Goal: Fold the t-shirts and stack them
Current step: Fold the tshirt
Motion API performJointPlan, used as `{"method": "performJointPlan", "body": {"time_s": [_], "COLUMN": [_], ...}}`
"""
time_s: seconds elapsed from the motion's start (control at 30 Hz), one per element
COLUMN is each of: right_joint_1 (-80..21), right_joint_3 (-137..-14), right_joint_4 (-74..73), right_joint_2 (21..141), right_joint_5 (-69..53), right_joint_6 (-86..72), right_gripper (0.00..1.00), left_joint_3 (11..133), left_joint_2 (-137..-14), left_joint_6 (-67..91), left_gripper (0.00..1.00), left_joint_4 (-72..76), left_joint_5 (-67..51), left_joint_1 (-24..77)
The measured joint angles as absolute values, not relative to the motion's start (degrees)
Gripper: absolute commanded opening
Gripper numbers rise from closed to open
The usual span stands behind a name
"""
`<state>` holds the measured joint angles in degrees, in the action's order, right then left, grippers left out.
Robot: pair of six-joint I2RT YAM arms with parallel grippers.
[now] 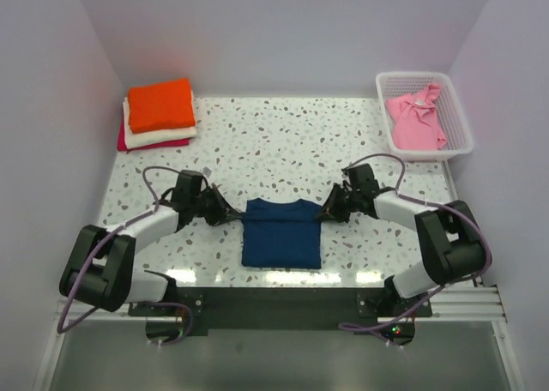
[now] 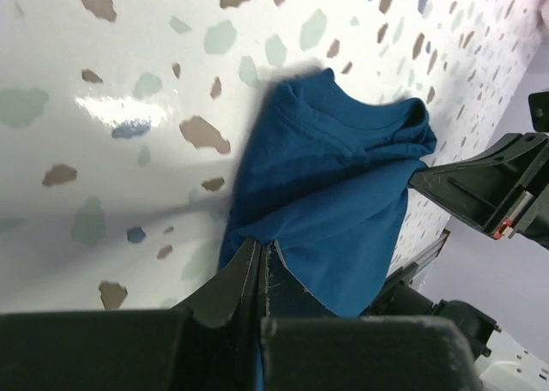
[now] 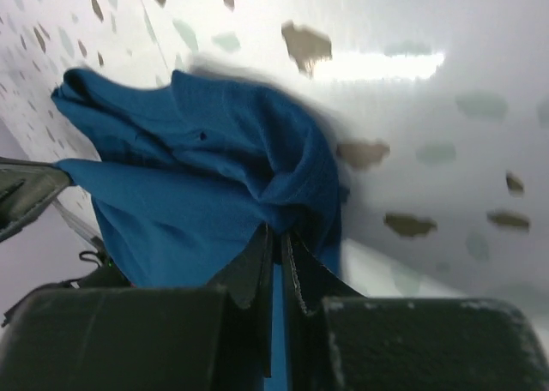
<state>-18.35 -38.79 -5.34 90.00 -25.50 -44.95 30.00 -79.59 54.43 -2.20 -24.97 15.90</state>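
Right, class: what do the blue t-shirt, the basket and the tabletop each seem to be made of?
Blue t-shirt: soft matte knit cloth; it creases and drapes. Basket: probably white plastic; rigid lattice walls. Tabletop: glossy, speckled like terrazzo, maybe stone or laminate; it mirrors the lights.

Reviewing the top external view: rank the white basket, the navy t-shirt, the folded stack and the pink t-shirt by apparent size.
1. white basket, largest.
2. navy t-shirt and folded stack: they look about alike, so they are not ranked against each other.
3. pink t-shirt, smallest.
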Motion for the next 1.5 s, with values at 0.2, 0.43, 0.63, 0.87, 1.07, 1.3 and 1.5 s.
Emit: {"method": "performJointPlan", "body": {"time_s": [0.2,0.43,0.63,0.87,1.07,1.3,1.5], "right_joint_1": [-18.48,-18.37,-16.93,-13.65,-10.66,-12.97,-24.47], "right_joint_3": [-38.57,-48.47,-60.73,-72.1,-73.08,-68.51,-67.29], "right_joint_4": [-12.73,-19.03,-19.03,-18.63,-20.12,-22.94,-23.11], "right_joint_2": [80.51,82.78,98.83,112.88,111.68,99.61,94.67], "right_joint_5": [-23.55,-20.36,-19.27,-22.17,-20.27,-14.72,-10.02], "right_joint_6": [-43.77,-41.56,-39.48,-38.02,-36.05,-33.87,-32.75], "right_gripper": [0.0,0.0,0.15,0.53,0.55,0.39,0.33], "left_joint_3": [30.13,39.42,50.17,54.57,60.77,58.13,52.51], "left_joint_2": [-73.1,-77.78,-94.83,-103.33,-102.43,-93.86,-89.93], "left_joint_6": [52.56,49.25,46.3,44.82,40.75,37.28,36.91], "left_gripper": [0.0,0.0,0.02,0.6,0.6,0.19,0.05], "left_joint_4": [-7.01,-11.0,-9.1,-7.84,-9.91,-12.8,-13.47], "left_joint_5": [-25.43,-25.12,-25.52,-27.68,-26.11,-22.41,-19.66], "left_joint_1": [16.16,15.66,13.91,10.24,7.09,11.22,22.55]}}
